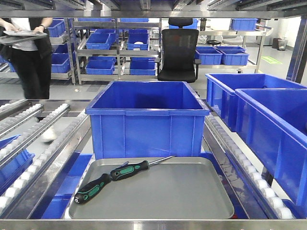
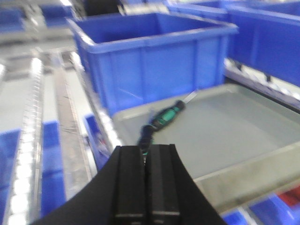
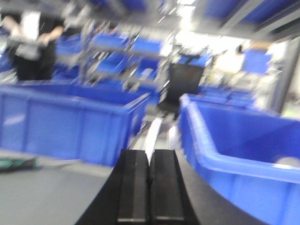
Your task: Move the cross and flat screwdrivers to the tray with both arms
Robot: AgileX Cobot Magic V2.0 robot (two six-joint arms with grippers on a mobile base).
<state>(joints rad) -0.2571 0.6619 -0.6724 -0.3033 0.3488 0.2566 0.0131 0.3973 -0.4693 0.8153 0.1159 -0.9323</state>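
Two screwdrivers with black and green handles lie end to end on the grey tray (image 1: 192,201). One (image 1: 92,187) is at the tray's left front. The other (image 1: 130,168) is behind it, its shaft pointing to the right. In the left wrist view both show ahead of my left gripper (image 2: 145,150), the near one (image 2: 145,134) and the far one (image 2: 168,115), on the tray (image 2: 234,131). The left gripper is shut and empty, short of the tray's near left corner. My right gripper (image 3: 150,154) is shut and empty short of the tray. A screwdriver handle (image 3: 14,163) shows at far left.
A large blue bin (image 1: 146,120) stands right behind the tray. More blue bins (image 1: 268,120) line the right side, close to the right gripper (image 3: 234,140). Roller rails (image 1: 33,139) run on the left. A person (image 1: 29,52) stands far back left.
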